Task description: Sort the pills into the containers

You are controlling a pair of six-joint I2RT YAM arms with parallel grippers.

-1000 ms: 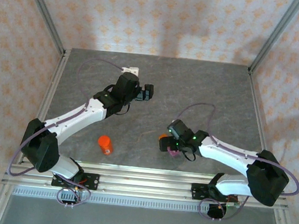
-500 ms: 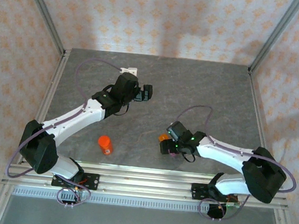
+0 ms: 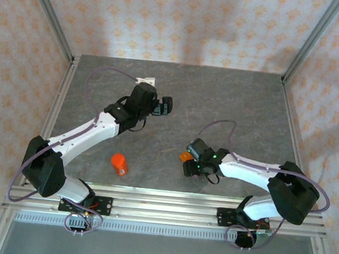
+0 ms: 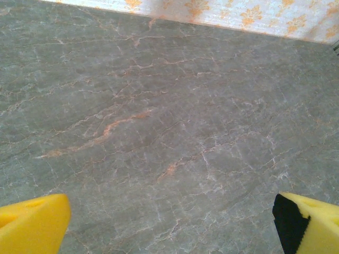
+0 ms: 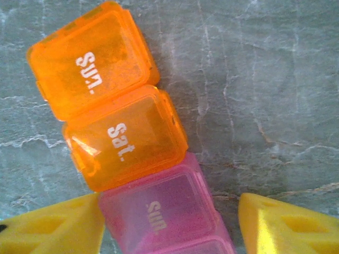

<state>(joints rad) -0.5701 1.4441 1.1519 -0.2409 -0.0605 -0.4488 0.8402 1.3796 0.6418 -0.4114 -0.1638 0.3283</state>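
The right tool (image 5: 170, 211) sits low over the desk (image 3: 232, 103) with its two yellow fingers (image 5: 50, 227) partly spread, one on each side of the strip of containers (image 5: 124, 137). From its own camera, the left-hand finger looks to be touching the pink cell (image 5: 159, 214), while the other finger stands just apart from it with bare stone between, so nothing is pinched. The strip lies flat on the desk: two orange cells (image 5: 90, 66) lettered "Sun." and "Sat." lie farther from the fingers, and the pink one joins them at the near end, lids shut. From above, the strip peeks out orange just beside the right tool (image 3: 191, 165), toward the near middle of the desk. The left tool (image 3: 167, 106) hangs farther back, fingers spread wide over bare marbled stone, holding nothing. An orange bottle (image 3: 118, 164) stands by the near edge, well apart from both.
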